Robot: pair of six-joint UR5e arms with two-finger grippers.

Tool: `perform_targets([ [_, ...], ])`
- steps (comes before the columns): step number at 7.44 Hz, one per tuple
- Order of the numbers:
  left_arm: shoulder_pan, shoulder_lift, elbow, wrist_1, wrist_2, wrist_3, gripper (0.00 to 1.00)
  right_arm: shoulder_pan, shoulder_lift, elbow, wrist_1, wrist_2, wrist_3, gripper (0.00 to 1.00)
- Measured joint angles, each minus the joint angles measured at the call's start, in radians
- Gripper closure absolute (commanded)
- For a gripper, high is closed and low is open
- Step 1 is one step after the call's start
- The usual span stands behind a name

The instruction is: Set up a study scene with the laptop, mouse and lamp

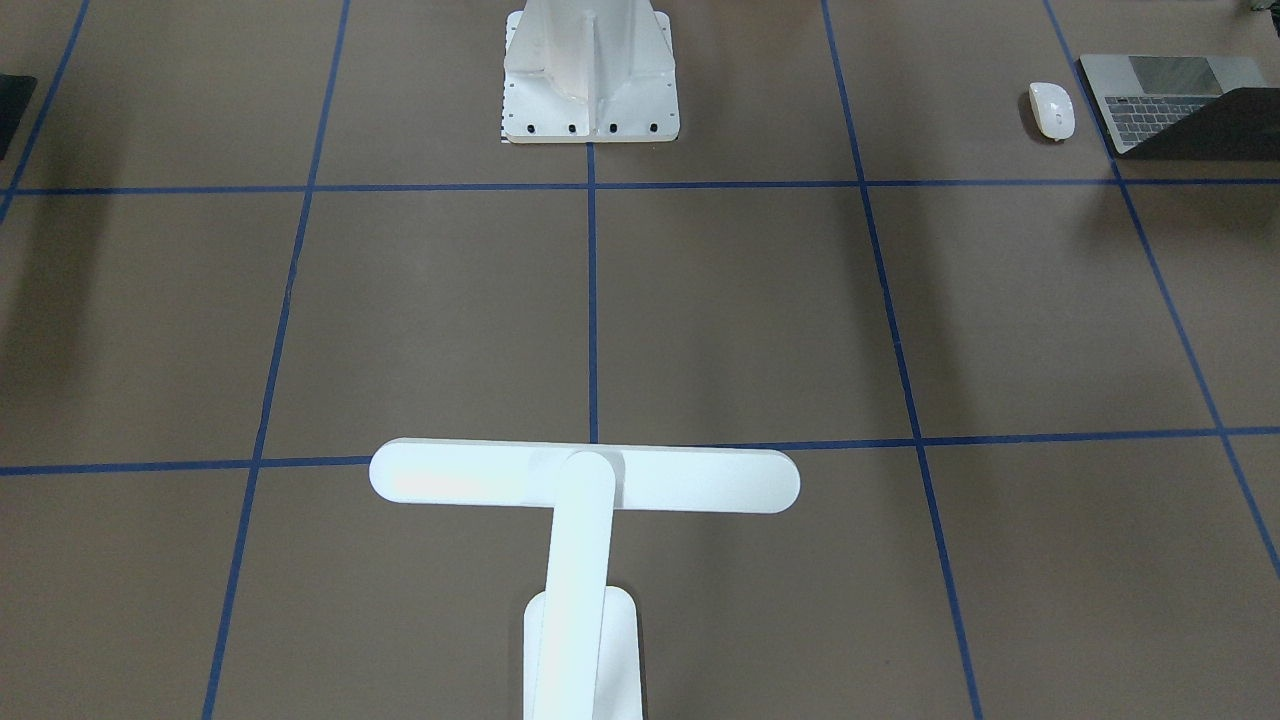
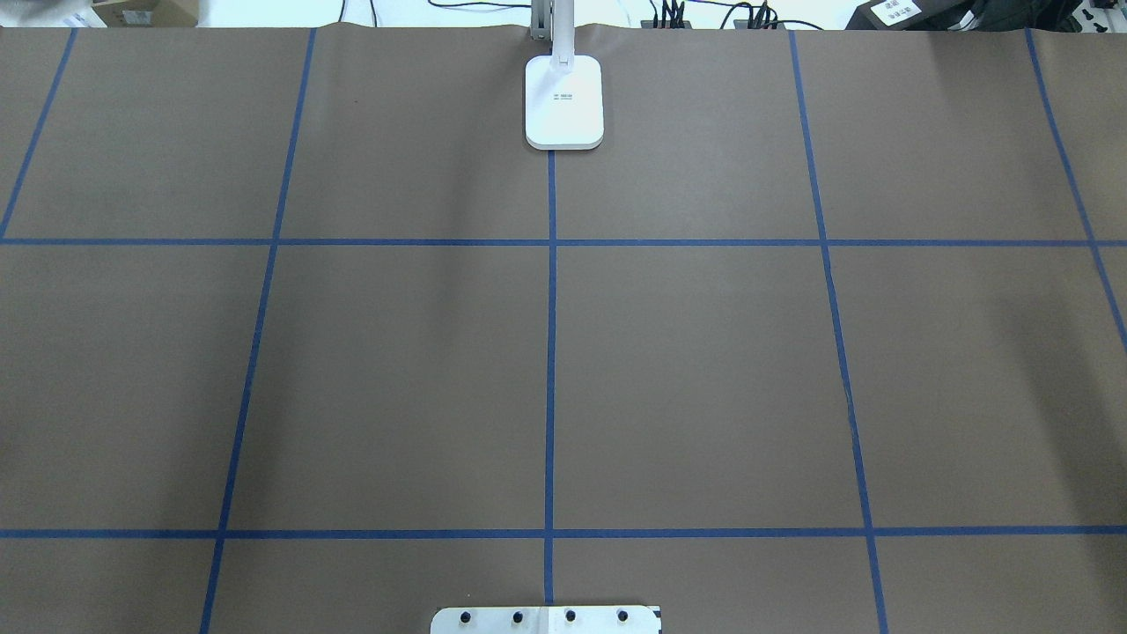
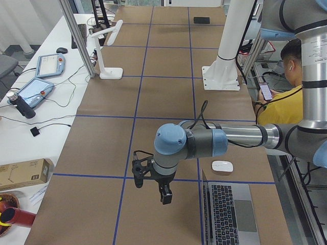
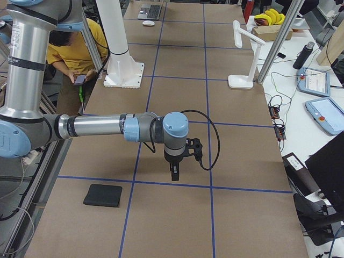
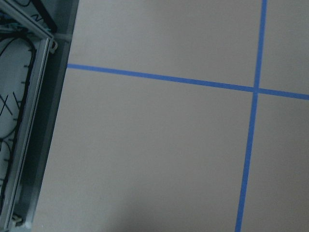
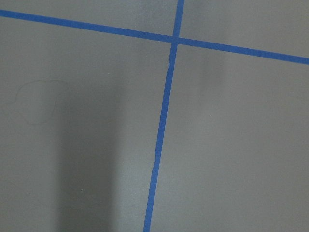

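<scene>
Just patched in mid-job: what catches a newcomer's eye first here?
The white T-shaped desk lamp stands at the far edge of the table, opposite the white bolted pedestal. The open grey metal laptop and small white oval mouse lie side by side, apart, at the robot's left end.

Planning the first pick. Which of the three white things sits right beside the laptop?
The mouse, small and oval; the lamp and bolted pedestal stand far from the laptop.

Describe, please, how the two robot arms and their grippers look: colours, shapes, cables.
Both the left arm and right arm are silver-grey tubes with rounded light-blue joint caps. The left gripper and right gripper are small and black. A thin black cable loops at each wrist. I cannot read any markings.
</scene>
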Motion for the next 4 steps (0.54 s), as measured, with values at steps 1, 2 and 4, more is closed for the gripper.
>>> perform_targets([
  [1,-0.03,0.024,0.001,0.046,-0.003,-0.071,0.01,0.0,0.0,0.0,0.0,0.0,0.0,0.0],
  [2,-0.071,0.04,0.004,0.119,-0.009,-0.127,0.01,0.0,0.0,0.0,0.0,0.0,-0.001,0.0],
  [4,-0.14,0.077,0.022,0.26,-0.045,-0.243,0.02,0.0,0.0,0.0,0.0,-0.001,-0.002,0.0],
])
